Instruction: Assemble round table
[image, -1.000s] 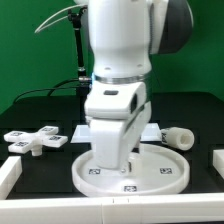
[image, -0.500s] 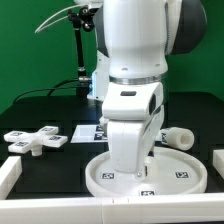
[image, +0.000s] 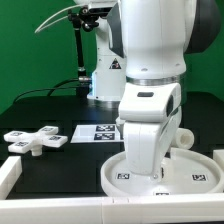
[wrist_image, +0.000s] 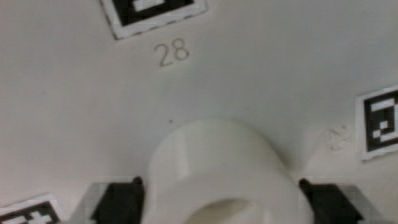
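One claw (wrist_image: 222, 198) clenched on the round disc (image: 198, 166), low right in the exterior frame.
Two dark pads (wrist_image: 121, 202) pinch its smooth, hollow white hub; three square tags show nearby. One four-armed cross base (image: 35, 141) lies at left, one stubby cylinder leg (image: 186, 136) at right, one flat marker board (image: 98, 132) mid-frame, all white on the black bench (image: 50, 115).

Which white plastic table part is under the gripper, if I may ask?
The large rimmed round disc; the four-armed cross base and short cylinder leg lie off to either side.
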